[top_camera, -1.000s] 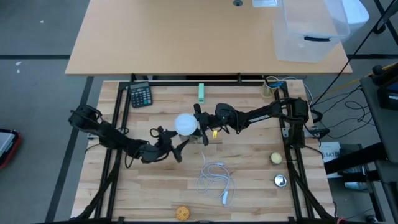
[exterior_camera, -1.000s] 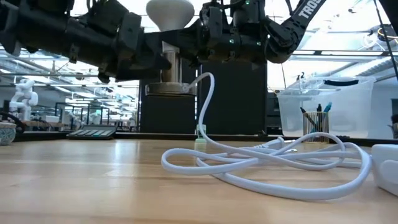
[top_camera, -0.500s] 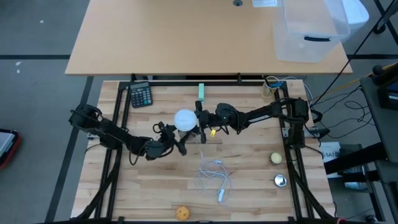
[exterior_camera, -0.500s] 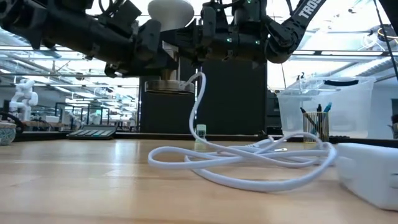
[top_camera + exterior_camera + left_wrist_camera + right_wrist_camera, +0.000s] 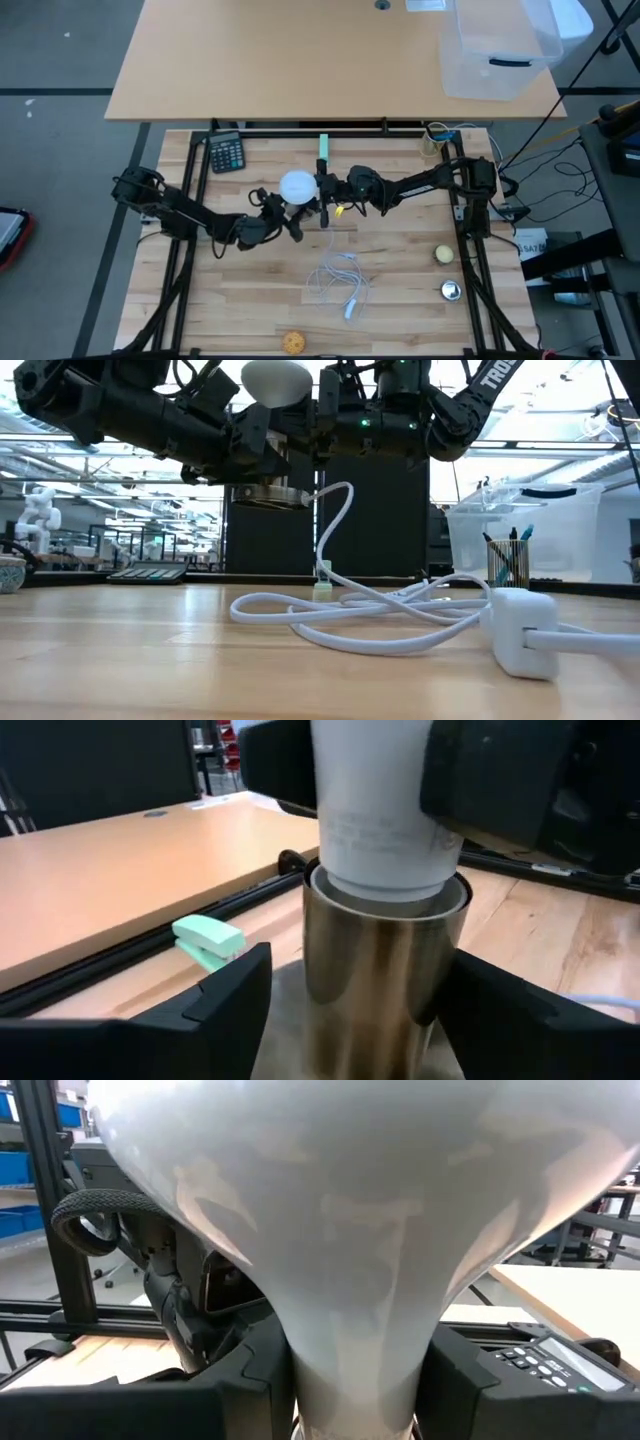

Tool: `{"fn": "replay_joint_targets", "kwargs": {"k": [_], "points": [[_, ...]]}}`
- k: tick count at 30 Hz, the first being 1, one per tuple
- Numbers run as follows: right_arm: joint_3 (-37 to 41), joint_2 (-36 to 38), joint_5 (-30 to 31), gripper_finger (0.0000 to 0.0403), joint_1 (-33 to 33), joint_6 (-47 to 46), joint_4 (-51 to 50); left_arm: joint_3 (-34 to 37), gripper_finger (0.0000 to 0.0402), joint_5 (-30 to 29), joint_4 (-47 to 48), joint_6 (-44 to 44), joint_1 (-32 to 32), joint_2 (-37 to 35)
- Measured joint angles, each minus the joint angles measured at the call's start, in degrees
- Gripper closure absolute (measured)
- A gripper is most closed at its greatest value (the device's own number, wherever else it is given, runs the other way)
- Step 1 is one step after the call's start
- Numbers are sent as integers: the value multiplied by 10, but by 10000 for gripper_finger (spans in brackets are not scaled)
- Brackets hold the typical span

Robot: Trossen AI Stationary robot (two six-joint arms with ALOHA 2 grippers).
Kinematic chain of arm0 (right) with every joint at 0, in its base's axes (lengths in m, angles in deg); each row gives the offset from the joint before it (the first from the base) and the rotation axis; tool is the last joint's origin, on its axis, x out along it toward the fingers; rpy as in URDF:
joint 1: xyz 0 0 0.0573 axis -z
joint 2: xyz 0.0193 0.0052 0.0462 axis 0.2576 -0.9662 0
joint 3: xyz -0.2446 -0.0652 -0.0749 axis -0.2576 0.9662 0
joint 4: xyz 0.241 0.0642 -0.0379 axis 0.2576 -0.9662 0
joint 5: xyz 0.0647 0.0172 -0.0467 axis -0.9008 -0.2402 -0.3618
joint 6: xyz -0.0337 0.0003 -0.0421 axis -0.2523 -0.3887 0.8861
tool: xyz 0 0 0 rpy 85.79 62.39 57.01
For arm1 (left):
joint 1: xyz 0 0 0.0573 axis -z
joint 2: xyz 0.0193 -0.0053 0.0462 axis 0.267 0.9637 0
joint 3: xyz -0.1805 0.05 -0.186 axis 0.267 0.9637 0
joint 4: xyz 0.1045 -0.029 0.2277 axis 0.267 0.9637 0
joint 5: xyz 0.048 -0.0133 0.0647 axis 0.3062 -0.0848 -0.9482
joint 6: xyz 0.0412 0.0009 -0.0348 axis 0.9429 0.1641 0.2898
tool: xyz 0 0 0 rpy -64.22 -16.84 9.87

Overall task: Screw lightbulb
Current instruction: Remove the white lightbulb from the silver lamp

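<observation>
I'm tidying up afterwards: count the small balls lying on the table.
2. A yellowish ball lies near the table's right edge, beside the right arm's frame. An orange ball lies at the front edge, in front of the white cable. Others could be hidden under the arms.

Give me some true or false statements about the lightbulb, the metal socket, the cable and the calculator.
1. The right pincer grips the lightbulb. True.
2. The lightbulb's neck sits in a metal socket. True.
3. The white cable hangs over the table's edge. False: it lies on the table.
4. The calculator lies beside the yellowish ball. False: they are on opposite sides.
5. The left pincer rests on the table. False: it is raised at the socket.
</observation>
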Motion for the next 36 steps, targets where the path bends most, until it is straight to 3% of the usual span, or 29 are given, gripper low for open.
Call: {"fn": "replay_joint_targets", "kwargs": {"k": [9,20,24,32,36], "points": [[0,1,-33,270,-2,-6,0,0,229,78,-17,67,-5,0],[0,1,-114,270,-13,-8,-10,14,229,263,-22,110,-22,-2],[0,-1,-144,270,-13,-18,-17,43,229,356,-21,123,-38,-24],[-3,0,-190,270,-12,-16,-24,92,230,625,-11,115,-125,-97],[-4,0,-217,270,-12,-14,-25,92,230,721,-10,104,-161,-101]]}}
